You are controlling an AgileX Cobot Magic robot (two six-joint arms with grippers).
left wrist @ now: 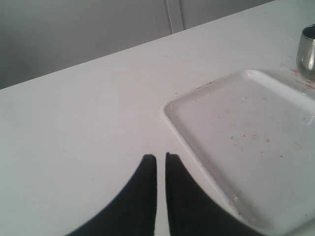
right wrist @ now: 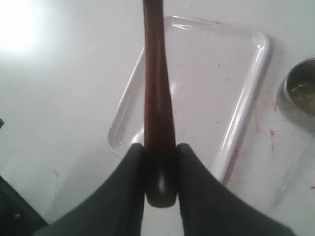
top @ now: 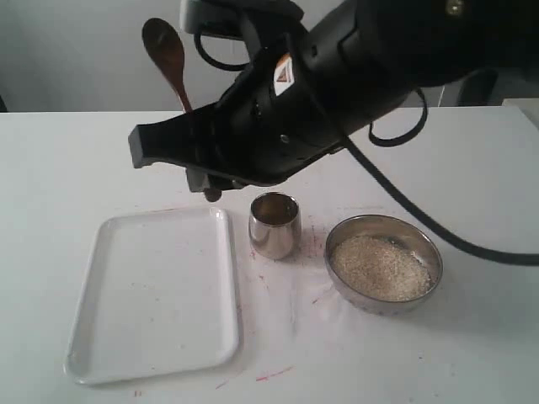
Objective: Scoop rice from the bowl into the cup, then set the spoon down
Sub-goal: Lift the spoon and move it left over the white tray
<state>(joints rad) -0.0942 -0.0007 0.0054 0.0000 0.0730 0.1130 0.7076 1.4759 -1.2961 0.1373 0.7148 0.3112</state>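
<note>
My right pincer (right wrist: 160,149) is clenched on the butt end of the spoon (top: 165,50). The spoon stands nearly upright in the air with its head up, well above the bench (top: 59,168). In the exterior view it sits up and left of the cup (top: 275,225). The cup is upright on the bench, just beside the tray (top: 156,295) and between it and the bowl (top: 424,244). The bowl stands near the cup but apart from it, holding a level bed of rice (top: 381,268). I cannot tell how much is in the cup. My left pincer (left wrist: 161,158) hangs over bare bench beside the tray's corner. Its fingers are drawn almost together on nothing, with only a thin slit between them.
</note>
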